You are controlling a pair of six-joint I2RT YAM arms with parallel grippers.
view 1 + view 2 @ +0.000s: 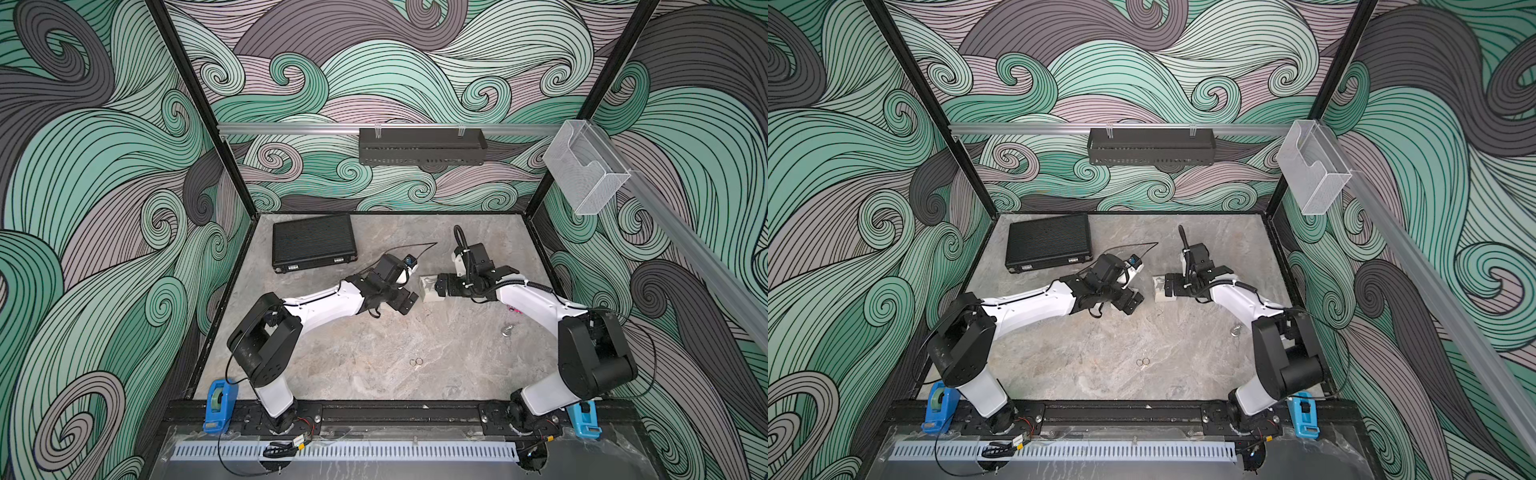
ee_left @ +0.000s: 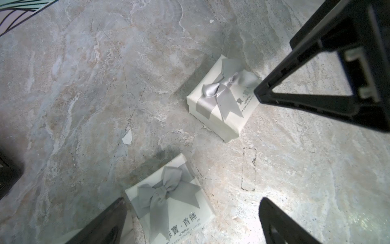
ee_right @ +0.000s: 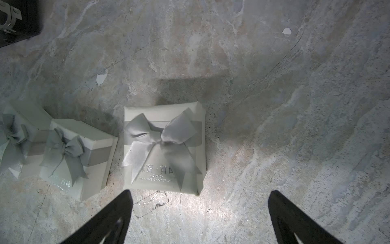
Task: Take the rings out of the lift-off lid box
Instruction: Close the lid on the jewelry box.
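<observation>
Box [image 3: 164, 147] sits lidded before spread right fingers [image 3: 105, 224].

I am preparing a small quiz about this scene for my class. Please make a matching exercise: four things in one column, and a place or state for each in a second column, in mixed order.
Things
1. black case
2. clear bin
3. two thin rings
4. white box with bow

Places or states
A. hangs on the side-wall rail
B. lid on, just ahead of the open right gripper
C. lie on the bare table, towards the front
D. closed, at the far left of the table

Pairs: 1-D, 2-A, 3-C, 4-B
</observation>
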